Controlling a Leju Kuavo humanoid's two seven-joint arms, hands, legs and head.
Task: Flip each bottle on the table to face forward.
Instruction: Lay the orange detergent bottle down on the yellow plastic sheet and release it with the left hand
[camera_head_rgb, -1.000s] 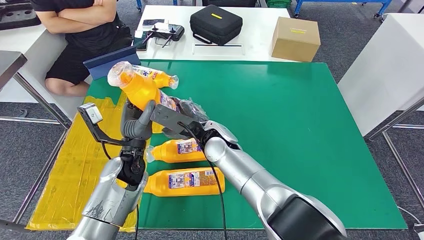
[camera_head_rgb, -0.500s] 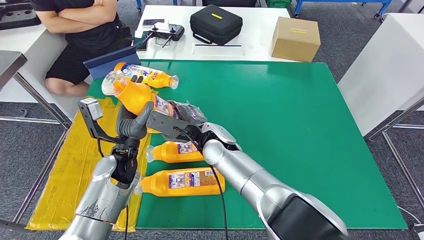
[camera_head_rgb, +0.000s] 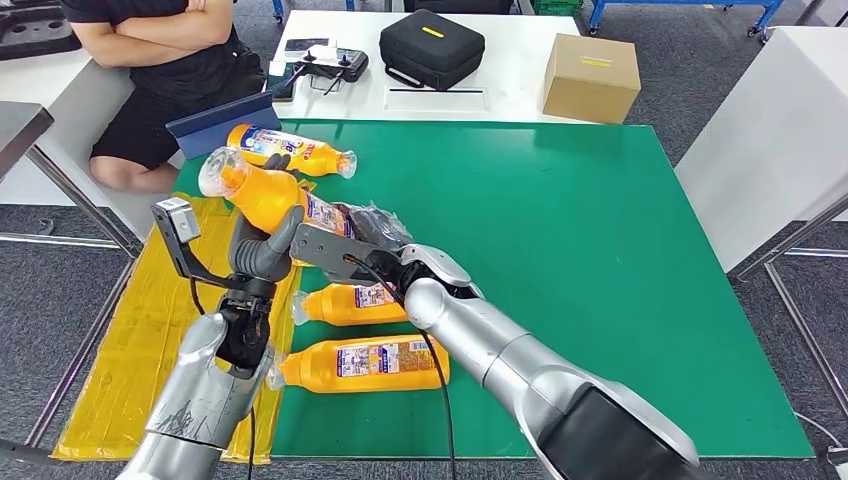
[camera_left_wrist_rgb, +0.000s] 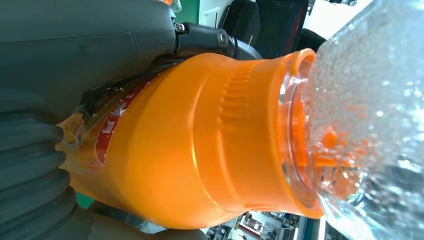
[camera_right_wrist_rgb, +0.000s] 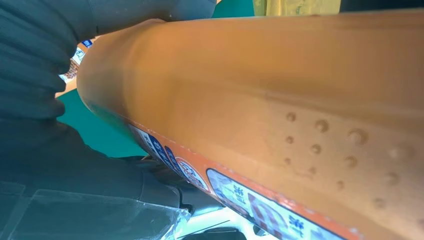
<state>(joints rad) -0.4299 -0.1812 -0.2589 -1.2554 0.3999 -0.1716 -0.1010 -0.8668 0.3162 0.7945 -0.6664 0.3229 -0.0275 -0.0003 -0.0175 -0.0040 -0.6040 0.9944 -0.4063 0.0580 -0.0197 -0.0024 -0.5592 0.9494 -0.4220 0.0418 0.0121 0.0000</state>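
Gripping one orange bottle (camera_head_rgb: 262, 193) together, the left robot hand (camera_head_rgb: 262, 250) and the right robot hand (camera_head_rgb: 372, 238) hold it tilted above the green desk (camera_head_rgb: 560, 260), clear cap (camera_head_rgb: 213, 170) pointing away.

Black case (camera_head_rgb: 432, 47), cardboard box (camera_head_rgb: 591, 77)

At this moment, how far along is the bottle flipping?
Two bottles near the robot lie label-up, apparently done. Both the left hand and right hand grip a lifted bottle. The far bottle also shows its label; whether it needs turning is unclear.
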